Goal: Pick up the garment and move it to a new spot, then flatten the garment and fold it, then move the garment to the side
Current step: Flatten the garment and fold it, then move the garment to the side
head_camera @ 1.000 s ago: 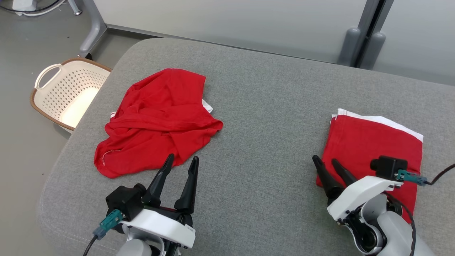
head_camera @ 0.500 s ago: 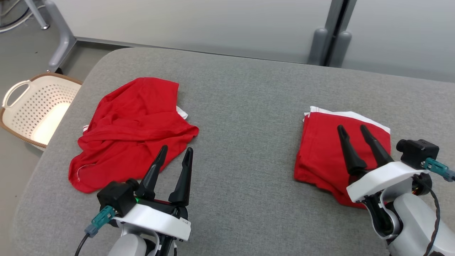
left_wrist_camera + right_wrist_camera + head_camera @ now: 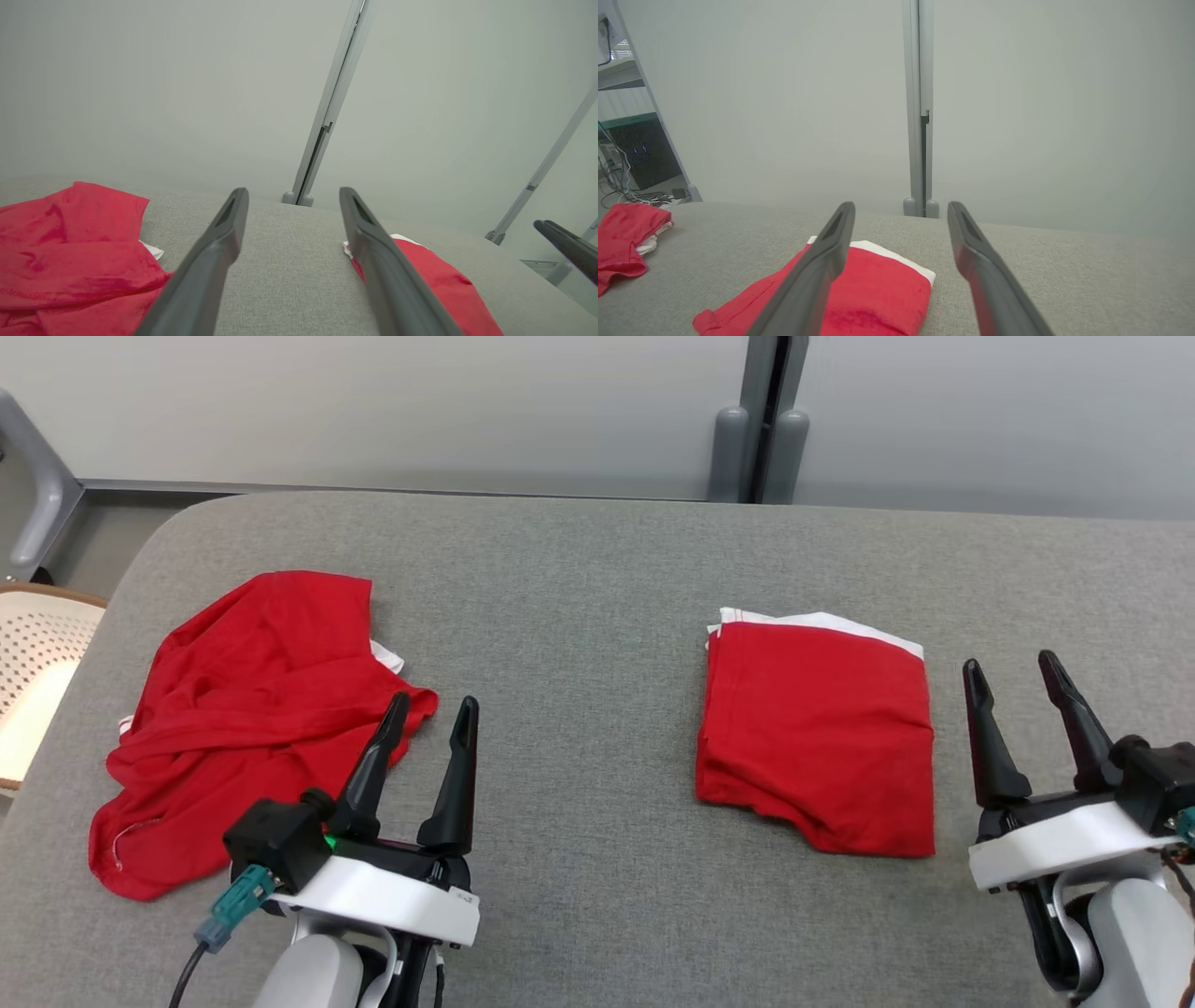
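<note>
We look down on a grey padded table (image 3: 579, 616) that stands against a pale partition with a grey post (image 3: 761, 439) behind it. Two red pieces lie on the table, well apart. The crumpled red garment (image 3: 252, 709) sprawls on the left part, bunched in loose folds, with a bit of white showing at its right edge and a hem with pale stitching at its near left corner. The folded red garment (image 3: 822, 737) lies right of the middle as a neat rectangle, flat on the cloth, with a white layer peeping out along its far edge. Our left gripper (image 3: 435, 700) is at the lower left with its fingers spread wide and nothing between them; in the head view its left fingertip shows against the near right corner of the crumpled garment, though we cannot tell whether it touches; in the left wrist view bare grey cloth lies between the two fingers. Our right gripper (image 3: 1009, 660) is just to the right of the folded garment and apart from it, its fingers likewise released and empty, pointing toward the partition. A pale perforated basket (image 3: 33, 653) with a brown rim sits on the floor past the table's left edge, cut by the edge of the head view.
</note>
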{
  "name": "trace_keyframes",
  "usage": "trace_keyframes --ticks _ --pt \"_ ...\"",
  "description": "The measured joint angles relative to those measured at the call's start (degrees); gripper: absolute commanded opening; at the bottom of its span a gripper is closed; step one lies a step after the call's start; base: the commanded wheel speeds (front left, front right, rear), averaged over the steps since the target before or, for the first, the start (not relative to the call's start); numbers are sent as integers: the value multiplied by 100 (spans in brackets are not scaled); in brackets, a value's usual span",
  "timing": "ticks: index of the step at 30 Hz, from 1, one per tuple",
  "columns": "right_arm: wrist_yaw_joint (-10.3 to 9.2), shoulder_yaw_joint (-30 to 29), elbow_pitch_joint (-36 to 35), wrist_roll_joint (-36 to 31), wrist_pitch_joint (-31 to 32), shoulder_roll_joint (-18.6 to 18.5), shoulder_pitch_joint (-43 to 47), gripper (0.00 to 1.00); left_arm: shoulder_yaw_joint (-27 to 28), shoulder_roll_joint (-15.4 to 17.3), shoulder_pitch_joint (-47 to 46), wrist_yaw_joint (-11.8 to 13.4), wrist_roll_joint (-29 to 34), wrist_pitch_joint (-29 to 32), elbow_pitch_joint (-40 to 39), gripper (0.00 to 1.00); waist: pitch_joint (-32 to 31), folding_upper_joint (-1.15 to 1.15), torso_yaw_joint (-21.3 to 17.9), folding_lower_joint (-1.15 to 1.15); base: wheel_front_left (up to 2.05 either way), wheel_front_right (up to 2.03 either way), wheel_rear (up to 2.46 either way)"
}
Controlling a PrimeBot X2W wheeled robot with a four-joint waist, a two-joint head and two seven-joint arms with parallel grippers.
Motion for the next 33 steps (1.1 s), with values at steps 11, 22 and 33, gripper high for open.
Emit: trace_keyframes --ticks 11,22,33 --pt "0 -676 -291 -633 -14 632 617 100 -44 -1 165 8 116 0 -22 100 27 0 -192 0 0 0 0" --pt "0 -794 254 -361 174 715 380 100 -167 -2 133 0 87 0 -9 100 202 0 -28 0 0 0 0" --pt "0 -770 1115 -23 645 810 -194 100 -253 -1 -60 -9 22 0 -118 100 664 0 260 0 0 0 0"
